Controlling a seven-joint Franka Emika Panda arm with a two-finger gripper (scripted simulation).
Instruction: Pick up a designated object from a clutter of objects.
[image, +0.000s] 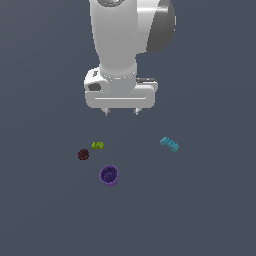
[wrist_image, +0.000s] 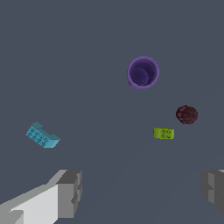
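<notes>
**Gripper spread and empty above four scattered items**

Exterior view: the scene is a flat, dark slate-grey floor (image: 45, 215) that fills the whole picture, with no edge, wall or other room feature in sight. The white arm (image: 125, 35) comes down from the top of the picture. Its gripper (image: 121, 112) hangs clear above the surface, and only two small fingertips (image: 105, 112) show under the wide white hand, set well apart. Nothing sits between them and they touch nothing. The cyan brick (image: 170, 144) lies alone toward the exterior view's right, well apart from the rest. It is oblong, lies at a slant, and has small studs on its top face. The lime-green brick (image: 98, 145) lies toward the exterior view's left, with the dark maroon ball (image: 83, 154) just beside it and the purple cup (image: 109, 175) near both, standing upright with its mouth open upward.

Wrist view: the same plain grey floor fills the background. Two grey finger pads (wrist_image: 70, 193) show at opposite sides of the picture with a broad bare gap between them, so the jaws stand wide apart and hold nothing. The cyan brick (wrist_image: 42, 135) lies flat on the floor, well apart from the other three. Its studded top faces the camera, with a paler side face and a notch in one long edge. The purple cup (wrist_image: 143, 72) shows its hollow inside. The dark maroon ball (wrist_image: 187, 114) is bumpy, and the lime-green brick (wrist_image: 163, 133) lies just beside it, not touching
</notes>
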